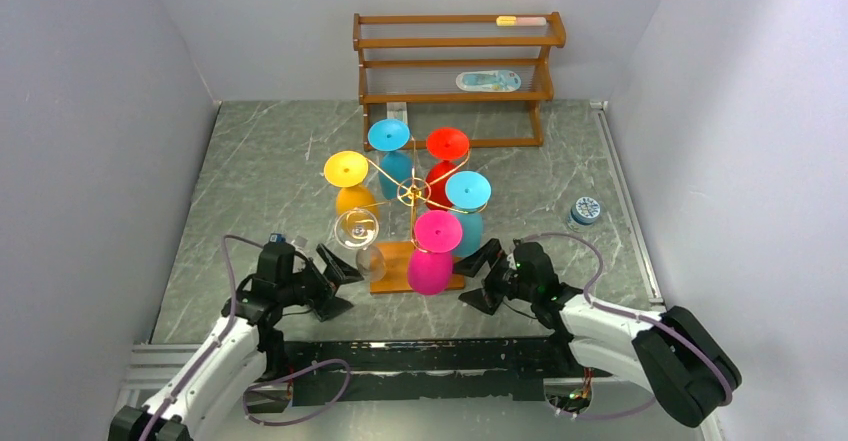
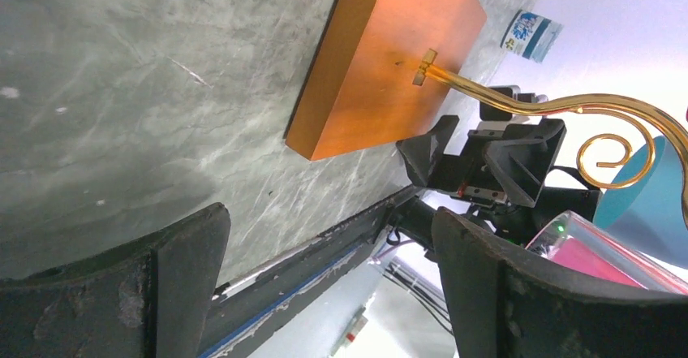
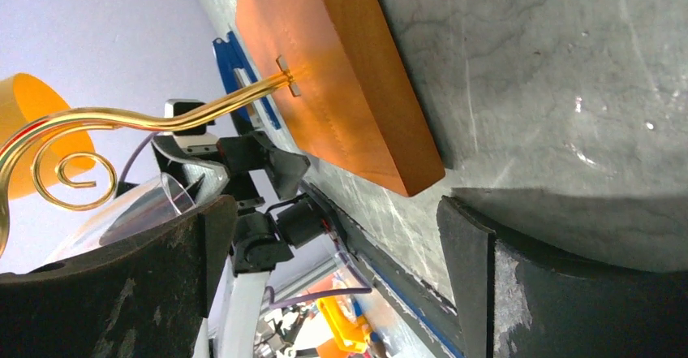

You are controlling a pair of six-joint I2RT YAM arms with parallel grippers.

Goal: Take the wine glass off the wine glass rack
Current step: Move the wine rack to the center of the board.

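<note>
Hands both spread wide, holding nothing: left hand just left of the wooden base, right hand just right of it, both low near the bench. Wine glass rack stands on that base. Clear wine glass hangs inverted above the base's left edge, pink glass above its front. Risk: if I lift before sliding the foot out of the scroll arm, the rack tips. Any swing clacks the neighbouring glasses.

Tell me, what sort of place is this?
Probably a robot test booth: plain white walls enclose a marble-look table, with the left arm and right arm at its near edge facing a wine glass rack.
</note>
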